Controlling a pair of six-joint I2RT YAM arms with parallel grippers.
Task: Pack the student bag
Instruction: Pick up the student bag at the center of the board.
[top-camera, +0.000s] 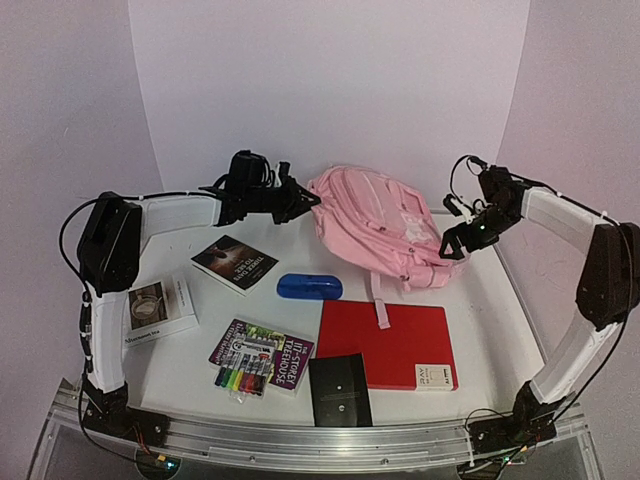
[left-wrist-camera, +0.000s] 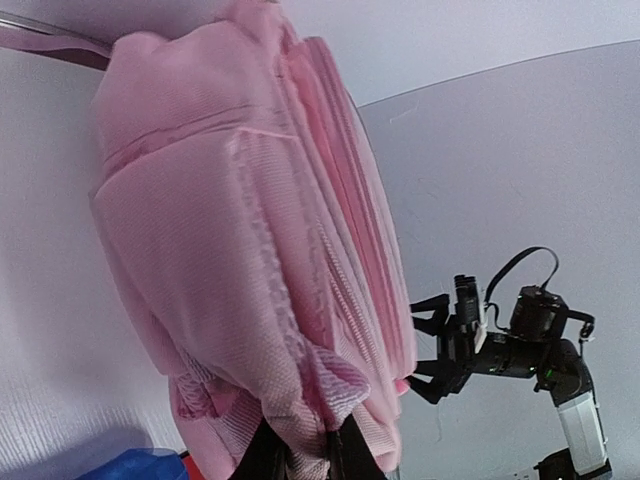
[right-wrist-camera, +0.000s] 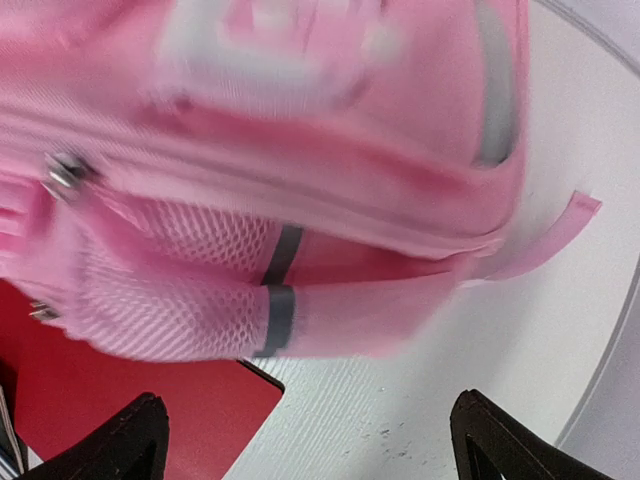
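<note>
Left claw (top-camera: 303, 203) is pressed nearly together on a fold of pink fabric at the left end of the bag (top-camera: 380, 225). In the left wrist view its dark fingers (left-wrist-camera: 268, 458) pinch the cloth at the bottom edge of the picture, and the bag rises from them and fills most of the view. Whether that end is off the tabletop (top-camera: 500, 300) I cannot tell.

Right claw (top-camera: 455, 243) is spread wide just beside the bag's right end. In the right wrist view its two black fingertips (right-wrist-camera: 130, 440) stand far apart at the bottom. The gap between them shows only white tabletop and a corner of the red notebook (top-camera: 400, 350). Above them is the bag's mesh side pocket with a grey band, blurred. Whether this claw touches the bag is not clear.

The bag lies at the far middle of the tabletop, slanting from far left to near right. One pink strap (top-camera: 381, 305) trails off its near edge onto the notebook, which lies flat just on the near side of the bag.

A blue case (top-camera: 310, 286) sits to the left of the notebook's far corner, near the bag. Further left is a dark book (top-camera: 233, 263). A white box (top-camera: 160, 312) sits at the left edge, close to the left arm. A colourful book (top-camera: 270, 350) lies left of the notebook, with a pack of markers (top-camera: 243, 378) on its near corner. A black booklet (top-camera: 340, 390) overlaps the notebook's near left corner.
</note>
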